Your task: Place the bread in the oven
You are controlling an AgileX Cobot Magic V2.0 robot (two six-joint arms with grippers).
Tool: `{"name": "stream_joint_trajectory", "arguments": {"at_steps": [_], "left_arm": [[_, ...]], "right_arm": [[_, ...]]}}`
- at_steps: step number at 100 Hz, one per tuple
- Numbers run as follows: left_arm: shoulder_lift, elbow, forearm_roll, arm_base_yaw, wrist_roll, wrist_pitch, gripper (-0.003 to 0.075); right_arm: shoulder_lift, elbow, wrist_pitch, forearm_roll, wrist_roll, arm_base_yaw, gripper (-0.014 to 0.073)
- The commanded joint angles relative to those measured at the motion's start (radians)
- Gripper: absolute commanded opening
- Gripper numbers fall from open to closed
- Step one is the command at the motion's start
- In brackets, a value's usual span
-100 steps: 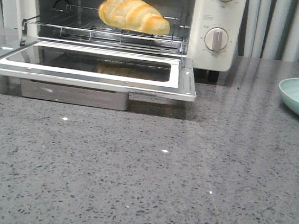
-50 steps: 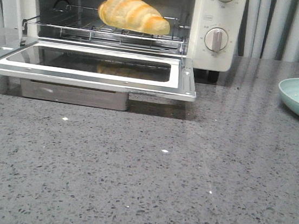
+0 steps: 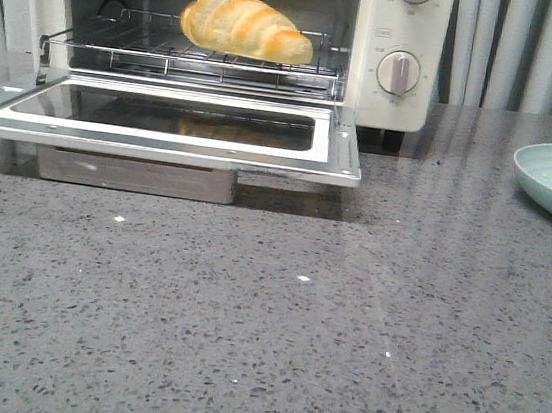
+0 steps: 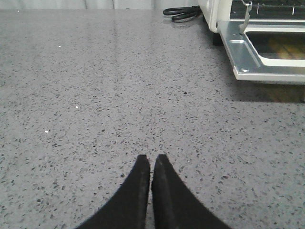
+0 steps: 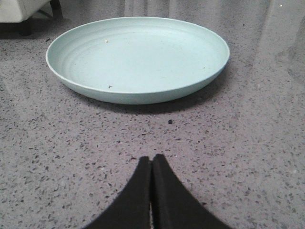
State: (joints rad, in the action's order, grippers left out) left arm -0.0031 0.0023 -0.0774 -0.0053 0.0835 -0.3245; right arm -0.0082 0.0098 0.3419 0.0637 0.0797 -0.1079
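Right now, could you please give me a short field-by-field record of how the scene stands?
bread: lying on the wire rack inside the oven
oven door: dropped open, roughly level
plate: pale green, nothing on it but crumbs, on the counter to the right of the oven
left gripper: shut, holding nothing, over bare counter beside the oven door
right gripper: shut, holding nothing, facing the plate
task state: bread placed; door not yet closed

Small markings beside the oven [image 3: 400, 56] knobs are too tiny to read
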Motion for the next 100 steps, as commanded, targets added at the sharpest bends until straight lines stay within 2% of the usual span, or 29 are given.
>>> {"name": "stream_joint_trajectory", "arguments": {"at_steps": [1,100], "left_arm": [[-0.025,0.021,-0.001,-0.014,-0.005,0.061,-0.0021],[-0.025,0.021,0.035,-0.021,-0.007,0.064,-0.0021]], "right_arm": [[-0.019,0.025,-0.022,-0.011,0.008,-0.008,-0.0075],[-0.019,0.025,-0.022,-0.011,0.008,-0.008,-0.0075]]}}
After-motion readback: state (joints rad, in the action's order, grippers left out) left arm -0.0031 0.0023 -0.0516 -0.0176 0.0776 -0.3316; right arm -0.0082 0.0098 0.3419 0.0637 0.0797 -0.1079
